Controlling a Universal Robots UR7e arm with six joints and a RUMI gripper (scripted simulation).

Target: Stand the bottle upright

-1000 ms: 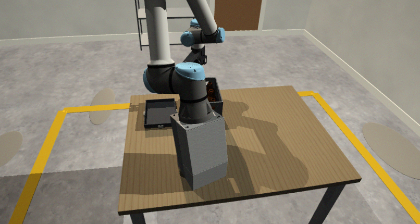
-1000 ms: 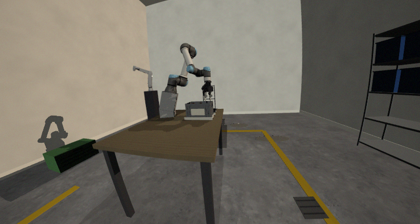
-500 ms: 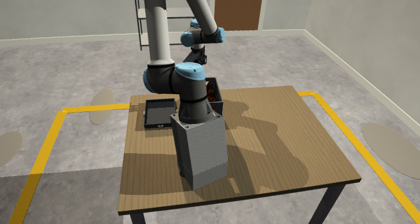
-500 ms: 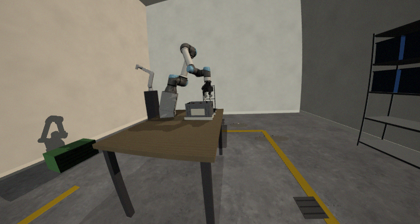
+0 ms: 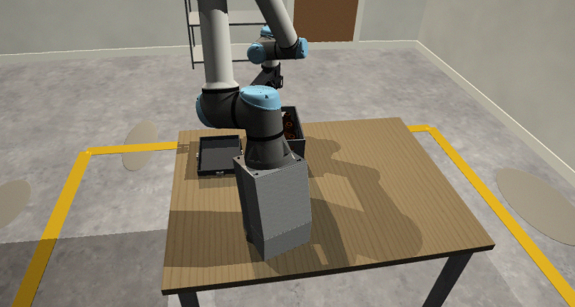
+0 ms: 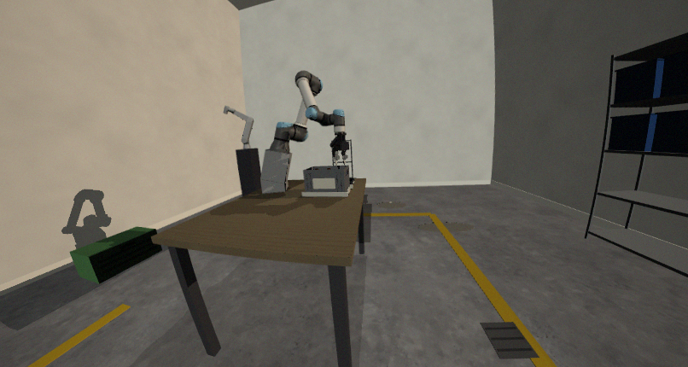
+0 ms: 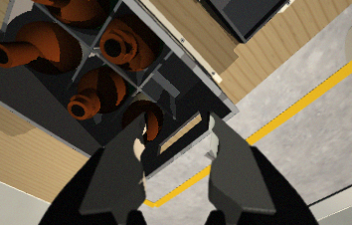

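The dark grey crate (image 5: pixel 300 133) (image 6: pixel 311 172) (image 7: pixel 203 90) holds brown bottles in its compartments. The wrist view shows one bottle (image 7: pixel 52 47) at left, one (image 7: pixel 79 12) cut off at the top, one (image 7: pixel 138 50) near the tray-side wall and one (image 7: pixel 108 87) in the middle. Another bottle (image 7: pixel 154 126) is partly hidden behind the left finger. I cannot tell which neck differs. My gripper (image 5: pixel 280 86) (image 6: pixel 341 156) (image 7: pixel 177 112) is partly open and empty, above the crate's end. The dark tray (image 5: pixel 219 155) (image 7: pixel 253 15) lies beside the crate, with no bottle visible in it.
The robot's grey pedestal (image 5: pixel 281 208) stands on the wooden table (image 5: pixel 382 163) (image 6: pixel 269 224) and hides part of the crate in the top view. The crate and tray are close to the table's far edge. A shelf rack (image 5: pixel 192 43) stands beyond the table.
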